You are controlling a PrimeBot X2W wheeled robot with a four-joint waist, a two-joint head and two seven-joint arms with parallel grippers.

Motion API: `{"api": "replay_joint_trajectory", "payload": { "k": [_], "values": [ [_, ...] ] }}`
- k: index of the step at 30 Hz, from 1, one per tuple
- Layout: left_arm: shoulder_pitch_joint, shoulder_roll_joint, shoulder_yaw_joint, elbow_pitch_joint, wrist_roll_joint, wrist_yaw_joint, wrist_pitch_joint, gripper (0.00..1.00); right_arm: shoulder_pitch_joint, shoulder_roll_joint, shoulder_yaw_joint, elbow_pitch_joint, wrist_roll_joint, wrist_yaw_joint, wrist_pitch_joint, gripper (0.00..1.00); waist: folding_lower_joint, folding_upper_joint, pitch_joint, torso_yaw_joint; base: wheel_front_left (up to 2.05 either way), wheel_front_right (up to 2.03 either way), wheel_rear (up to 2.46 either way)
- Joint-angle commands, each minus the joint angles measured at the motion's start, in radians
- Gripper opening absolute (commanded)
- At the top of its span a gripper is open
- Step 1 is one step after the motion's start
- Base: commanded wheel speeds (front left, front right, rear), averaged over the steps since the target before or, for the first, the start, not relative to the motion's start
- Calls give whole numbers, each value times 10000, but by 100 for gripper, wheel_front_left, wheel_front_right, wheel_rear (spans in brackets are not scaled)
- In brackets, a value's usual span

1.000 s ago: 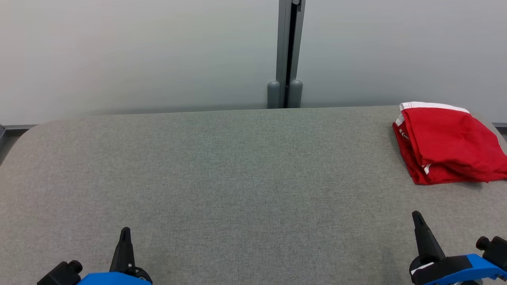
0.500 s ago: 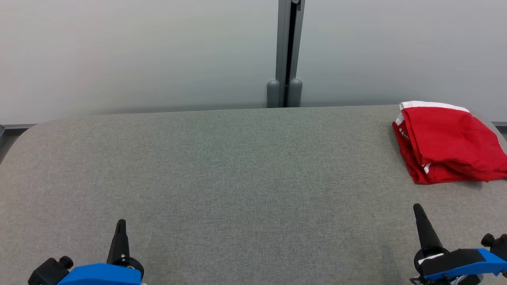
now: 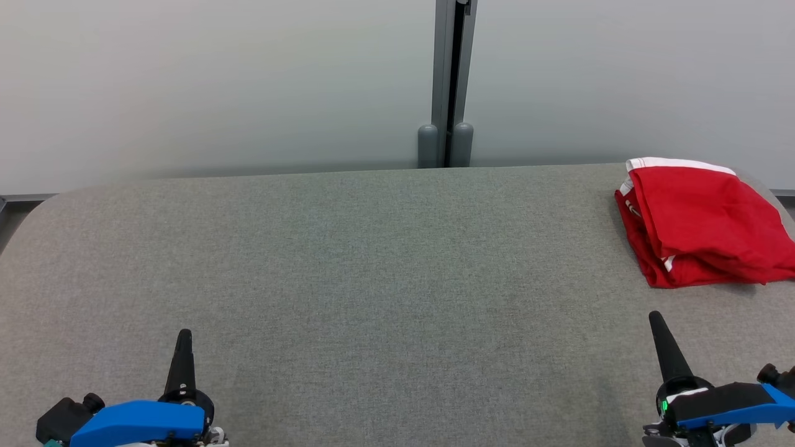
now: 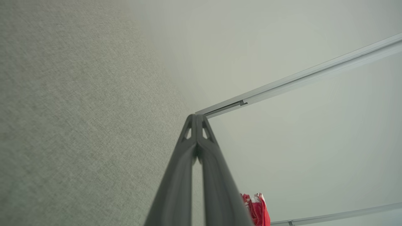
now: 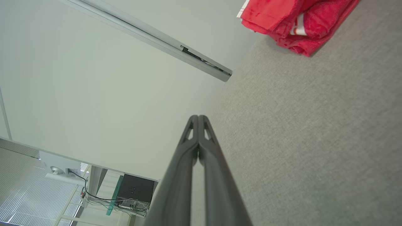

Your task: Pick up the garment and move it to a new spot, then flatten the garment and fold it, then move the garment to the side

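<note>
The garment [image 3: 702,223] is a red piece with white trim, lying folded in a loose bundle at the far right of the grey table [image 3: 372,267]. It also shows in the right wrist view as the garment [image 5: 292,22] and, small, in the left wrist view as the garment [image 4: 259,210]. My left gripper [image 3: 184,338] stands at the lower left, shut and empty, far from the cloth. My right gripper [image 3: 655,320] rises at the lower right, shut and empty, a short way in front of the bundle. The wrist views show the left gripper [image 4: 196,116] and the right gripper [image 5: 198,117] with tips pressed together.
A pale wall runs behind the table, with a grey vertical post [image 3: 450,84] at its middle. The table's corners are rounded at the far left and far right. In the right wrist view a dark box with cables [image 5: 133,191] sits off beyond the wall.
Both grippers have risen a little in the head view, the left one drifting slightly left. The garment has not moved.
</note>
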Motion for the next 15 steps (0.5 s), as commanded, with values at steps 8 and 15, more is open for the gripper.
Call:
{"api": "replay_joint_trajectory", "payload": {
  "k": [8, 15],
  "values": [
    [-353, -11, 164, -161, -898, -75, 262, 0, -335, -88, -41, -33, 992, 3, 156, 0, -1, -1, 15, -6, 0, 0, 0],
    [-451, -19, 246, -193, -1515, -102, 424, 0, -406, -94, -54, -7, 1653, 3, 251, 0, -1, -1, 28, -12, 0, 0, 0]
  ]
}}
